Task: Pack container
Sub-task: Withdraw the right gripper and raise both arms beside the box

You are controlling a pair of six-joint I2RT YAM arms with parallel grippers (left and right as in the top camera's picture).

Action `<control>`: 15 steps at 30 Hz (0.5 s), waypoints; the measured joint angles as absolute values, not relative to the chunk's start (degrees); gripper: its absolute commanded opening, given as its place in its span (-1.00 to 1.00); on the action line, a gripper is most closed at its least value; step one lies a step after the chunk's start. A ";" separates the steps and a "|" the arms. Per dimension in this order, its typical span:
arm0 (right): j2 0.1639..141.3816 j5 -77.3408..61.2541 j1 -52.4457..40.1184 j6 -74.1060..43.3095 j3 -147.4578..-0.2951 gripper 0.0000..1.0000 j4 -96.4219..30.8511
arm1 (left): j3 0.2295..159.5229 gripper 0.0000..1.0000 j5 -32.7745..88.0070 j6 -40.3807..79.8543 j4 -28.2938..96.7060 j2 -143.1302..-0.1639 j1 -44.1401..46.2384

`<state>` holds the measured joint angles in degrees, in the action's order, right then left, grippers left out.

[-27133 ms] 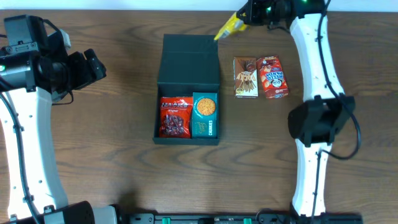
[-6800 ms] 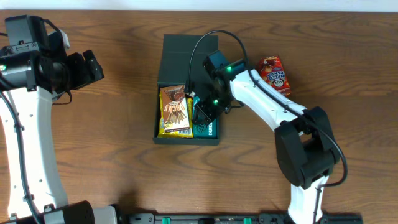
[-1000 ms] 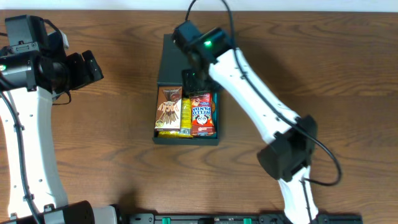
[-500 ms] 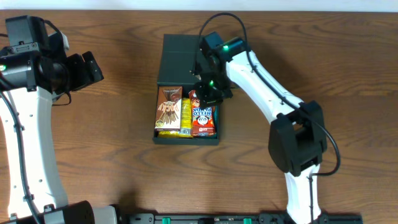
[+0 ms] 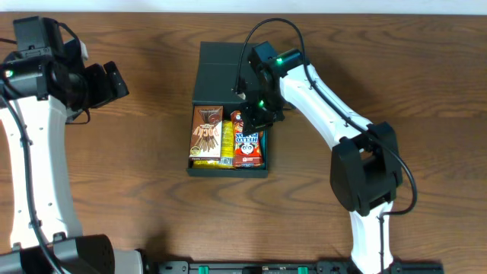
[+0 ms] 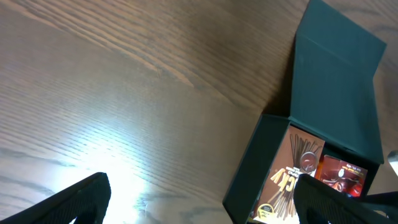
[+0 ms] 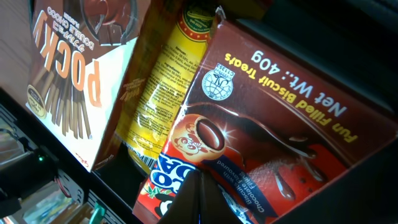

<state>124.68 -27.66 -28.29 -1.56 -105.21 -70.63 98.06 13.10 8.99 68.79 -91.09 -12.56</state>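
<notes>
Overhead view: the worktop [image 5: 426, 91] is a dark brown board whose wood grain runs left to right. A pale strip [image 5: 152, 6] borders its far edge, and a black rail [image 5: 266, 268] with green fittings lies along its near edge.

The container [image 5: 228, 172], a dark teal-black box, sits on the worktop a little left of centre. Its flap lid [image 5: 228, 72] is folded open and lies toward the far edge. Inside, a brown Pocky box [image 5: 207, 131] lies on the left and a red Hello Panda box [image 5: 247, 144] on the right, side by side, with a yellow packet [image 5: 204, 162] showing beneath them.

My right end effector [image 5: 257, 114] is closed, its fingers meeting in a point with nothing between them, over the far end of the Hello Panda box. Whether it touches the carton I cannot tell. My left end effector [image 5: 119, 80] hangs wide open and empty over bare wood at the left, well apart from the container.

Left wrist view: a white glare [image 6: 106, 155] lies on the grain just by one of my spread fingers [image 6: 81, 199].
</notes>
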 measured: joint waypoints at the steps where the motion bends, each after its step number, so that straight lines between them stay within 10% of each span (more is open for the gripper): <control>1: 124.68 -27.68 -28.29 -1.13 -105.27 -0.97 -70.83 | 98.06 0.91 13.54 8.99 68.73 -91.39 -12.56; 5: 124.70 -28.88 -28.29 1.17 -106.91 -0.97 -73.56 | 98.06 1.00 15.09 9.02 67.85 -92.71 -12.32; 8: 124.77 -29.02 -27.94 2.20 -110.45 -0.98 -74.78 | 98.06 0.65 15.44 9.52 66.72 -94.11 -11.14; 10: 124.77 -29.39 -27.16 2.59 -114.28 -0.98 -75.05 | 98.04 0.25 15.81 9.43 65.71 -95.44 -9.63; 13: 124.64 -31.07 -24.36 3.64 -120.20 -0.97 -74.91 | 98.04 -0.89 16.14 9.65 63.00 -99.29 -6.07; 15: 124.44 -31.99 -21.82 4.38 -122.26 -0.97 -74.48 | 98.04 -0.88 16.29 10.31 60.93 -101.86 -4.23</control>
<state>124.44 -31.99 -21.82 4.38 -122.26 -74.48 98.04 16.29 10.31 60.93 -101.86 -4.23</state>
